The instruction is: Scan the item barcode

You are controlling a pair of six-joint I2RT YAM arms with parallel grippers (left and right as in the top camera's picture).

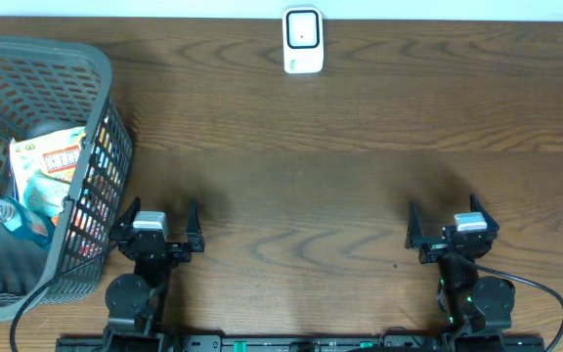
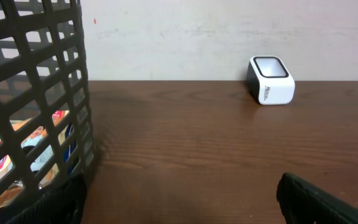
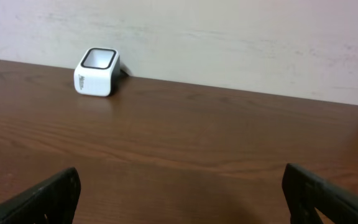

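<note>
The things to scan are in the grey basket (image 1: pixel 94 137), at the left side of the tabletop (image 1: pixel 301 176). Inside it I can see a bright packet (image 1: pixel 52 161), a blue bottle (image 1: pixel 13 220) and something dark (image 1: pixel 8 266) near the bottom. I cannot tell which one is meant to be picked, and no barcode shows. The left arm (image 1: pixel 133 291) is much nearer. Its jaws are just beside the basket's wall, and the things lie to the left of them, over the rim. The right arm (image 1: pixel 482 298) is well apart from the basket, on the other side. Both pairs of jaws are wide open and hold nothing. The bottle lies slanted, with its cap to the left, so I think the jaws would have to turn to close across it. The white scanner (image 1: pixel 302 40) stands at the far edge, about midway between the two arms and well away from both. I think the left arm should go up over the rim and down into the basket first.
</note>
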